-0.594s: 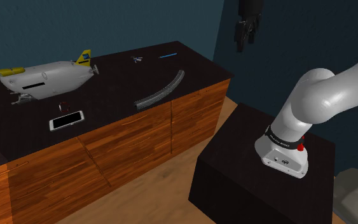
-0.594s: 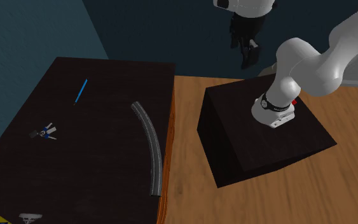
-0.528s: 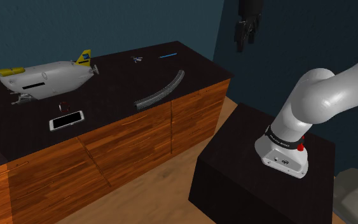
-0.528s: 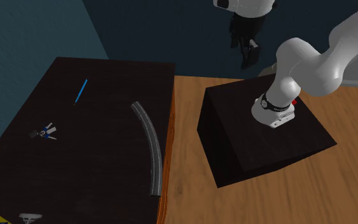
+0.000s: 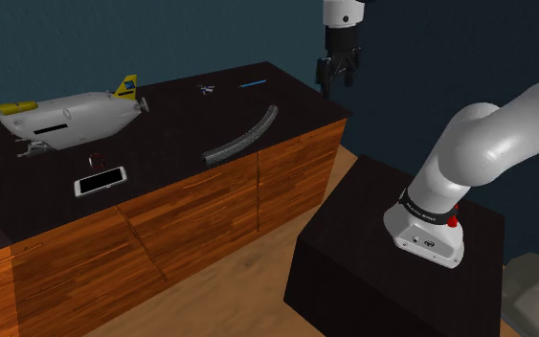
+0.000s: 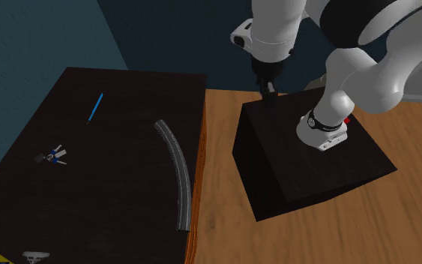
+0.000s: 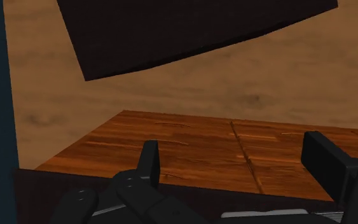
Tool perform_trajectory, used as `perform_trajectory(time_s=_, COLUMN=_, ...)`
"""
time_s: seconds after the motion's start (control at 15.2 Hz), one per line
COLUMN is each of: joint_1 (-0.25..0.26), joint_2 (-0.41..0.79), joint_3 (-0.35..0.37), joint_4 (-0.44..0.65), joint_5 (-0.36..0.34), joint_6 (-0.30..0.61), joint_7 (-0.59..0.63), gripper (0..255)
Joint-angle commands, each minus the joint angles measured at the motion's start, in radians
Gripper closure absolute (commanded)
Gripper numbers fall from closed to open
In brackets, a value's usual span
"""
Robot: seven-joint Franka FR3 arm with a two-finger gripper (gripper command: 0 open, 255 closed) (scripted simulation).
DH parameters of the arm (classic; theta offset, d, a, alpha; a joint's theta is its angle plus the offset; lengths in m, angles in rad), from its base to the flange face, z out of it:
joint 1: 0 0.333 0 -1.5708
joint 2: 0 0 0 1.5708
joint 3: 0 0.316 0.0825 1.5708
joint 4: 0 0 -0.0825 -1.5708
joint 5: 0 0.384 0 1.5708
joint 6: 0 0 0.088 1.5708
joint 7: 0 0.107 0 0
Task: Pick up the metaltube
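The metal tube (image 5: 243, 134) is a long, curved grey bar lying flat on the dark countertop (image 5: 171, 144), near its front edge. In the second exterior view the tube (image 6: 177, 172) runs along the counter's right edge. My black gripper (image 5: 332, 81) hangs in the air beyond the counter's right end in the shoulder view, well above and apart from the tube. From the second exterior view the gripper (image 6: 269, 96) is over the back-left corner of the black stand. In the wrist view the gripper (image 7: 234, 167) is open, its fingers (image 7: 149, 162) apart with nothing between them.
A white toy submarine (image 5: 66, 117), a phone (image 5: 100, 181), a blue pen (image 5: 251, 83) and a small blue-white item (image 6: 53, 155) also lie on the counter. Below it are wooden cabinet fronts (image 5: 210, 206). The black stand (image 6: 306, 165) is beside it on a wood floor (image 6: 216, 187).
The gripper has dropped lower and moved toward the shoulder view's left, closer to the counter's end. Nothing on the counter has moved.
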Motion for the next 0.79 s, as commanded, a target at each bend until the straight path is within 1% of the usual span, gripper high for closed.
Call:
perform_trajectory(time_s=0.0, joint_1=-0.002, joint_2=0.066, joint_3=0.021, joint_4=0.009, joint_5=0.019, joint_6=0.066, joint_7=0.061, gripper=0)
perform_trajectory(time_s=0.33, joint_1=-0.011, joint_2=0.234, joint_3=0.060, joint_4=0.042, joint_5=0.045, joint_6=0.218, joint_7=0.197, gripper=0)
perform_trajectory(time_s=0.73, joint_1=-0.023, joint_2=0.455, joint_3=0.091, joint_4=0.131, joint_5=0.048, joint_6=0.374, joint_7=0.354, gripper=0)
